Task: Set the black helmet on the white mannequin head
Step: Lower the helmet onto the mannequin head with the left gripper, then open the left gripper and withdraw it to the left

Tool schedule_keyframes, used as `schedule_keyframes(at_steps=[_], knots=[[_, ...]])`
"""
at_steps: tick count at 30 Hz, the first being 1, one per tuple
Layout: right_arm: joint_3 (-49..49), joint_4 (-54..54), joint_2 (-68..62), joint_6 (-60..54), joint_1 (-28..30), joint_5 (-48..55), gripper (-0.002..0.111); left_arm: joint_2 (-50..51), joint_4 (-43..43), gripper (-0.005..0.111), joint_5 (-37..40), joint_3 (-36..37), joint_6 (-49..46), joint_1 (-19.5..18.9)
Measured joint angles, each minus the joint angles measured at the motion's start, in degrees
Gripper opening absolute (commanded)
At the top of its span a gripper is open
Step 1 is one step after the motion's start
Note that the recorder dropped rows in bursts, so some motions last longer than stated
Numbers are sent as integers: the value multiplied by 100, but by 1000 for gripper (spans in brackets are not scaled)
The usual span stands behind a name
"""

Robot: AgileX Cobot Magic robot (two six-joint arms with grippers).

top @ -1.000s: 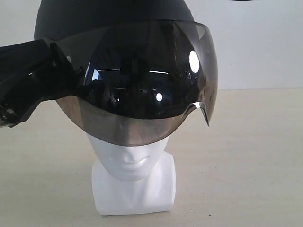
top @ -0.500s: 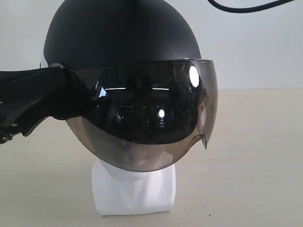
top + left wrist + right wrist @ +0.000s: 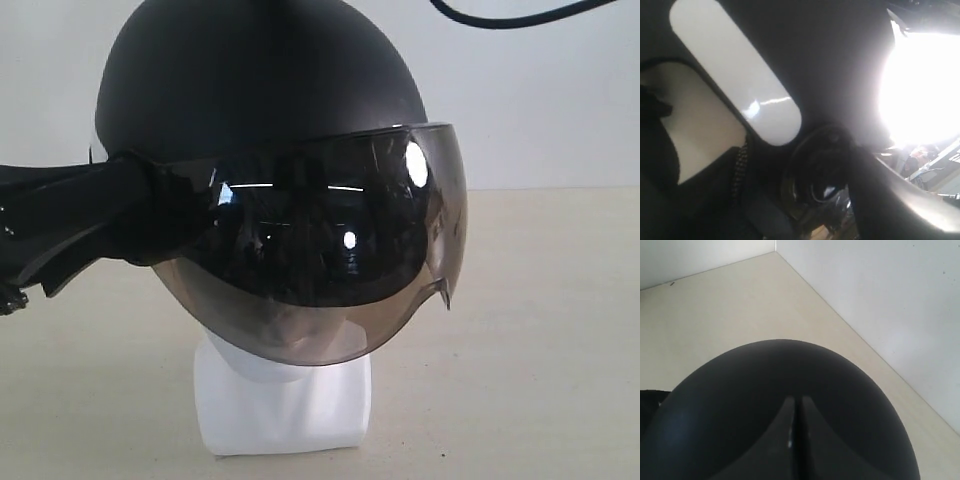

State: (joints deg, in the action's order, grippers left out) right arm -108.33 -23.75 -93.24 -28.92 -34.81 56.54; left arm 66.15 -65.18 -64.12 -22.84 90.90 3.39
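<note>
The black helmet (image 3: pixel 260 90) sits low over the white mannequin head (image 3: pixel 285 405). Its smoky visor (image 3: pixel 320 250) covers the face, so only the chin, neck and squarish base show. My left gripper (image 3: pixel 135 215) reaches in from the left and is shut on the helmet's side edge by the visor pivot. In the left wrist view the helmet's dark side (image 3: pixel 830 60) fills the frame, with a glossy white surface (image 3: pixel 740 75) beside it. My right gripper (image 3: pixel 795 402) is shut with nothing in it, its fingertips just over the helmet's dome (image 3: pixel 740 390); I cannot tell whether they touch.
The pale tabletop (image 3: pixel 540 340) stretches to the right of the head, up to a white back wall (image 3: pixel 540 90). A black cable (image 3: pixel 510 15) hangs across the top of the exterior view. A wall corner (image 3: pixel 775 250) shows in the right wrist view.
The helmet has come down over the mannequin head, hiding the mouth and chin that showed a second ago. My left gripper dropped along with it.
</note>
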Motion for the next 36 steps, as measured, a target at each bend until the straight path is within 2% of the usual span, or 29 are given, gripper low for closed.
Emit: schedule_keyframes(at_steps=[3, 11, 12, 14, 16, 17, 22, 27, 36], knots=[[-9, -24, -33, 0, -59, -61, 0, -67, -233, 58, 212, -43, 242, 0], [-23, -125, -89, 105, -107, -88, 0, -184, -1291, 58, 521, -112, 998, 0], [-23, -125, -89, 105, -107, -120, 0, -184, -1723, 58, 1054, -100, 976, 0], [-23, -112, -99, 105, -116, -118, 0, -39, -2350, 58, 3153, 86, 1054, -31], [-23, -112, -103, 117, -116, -118, 0, 84, -2423, 58, 4377, 115, 1096, -120], [-23, -112, -103, 117, -116, -118, 0, 84, -2428, 58, 4631, 115, 1106, -120], [-23, -71, -103, 117, -116, -118, 0, 73, -2387, 58, 4869, 115, 1158, -120], [-23, 77, -103, 222, -116, -192, 0, -71, -2365, 57, 4534, 105, 1241, -120], [57, 1648, 103, 1032, -116, -326, 0, -1284, -2392, 56, 4691, -126, 1231, -120]])
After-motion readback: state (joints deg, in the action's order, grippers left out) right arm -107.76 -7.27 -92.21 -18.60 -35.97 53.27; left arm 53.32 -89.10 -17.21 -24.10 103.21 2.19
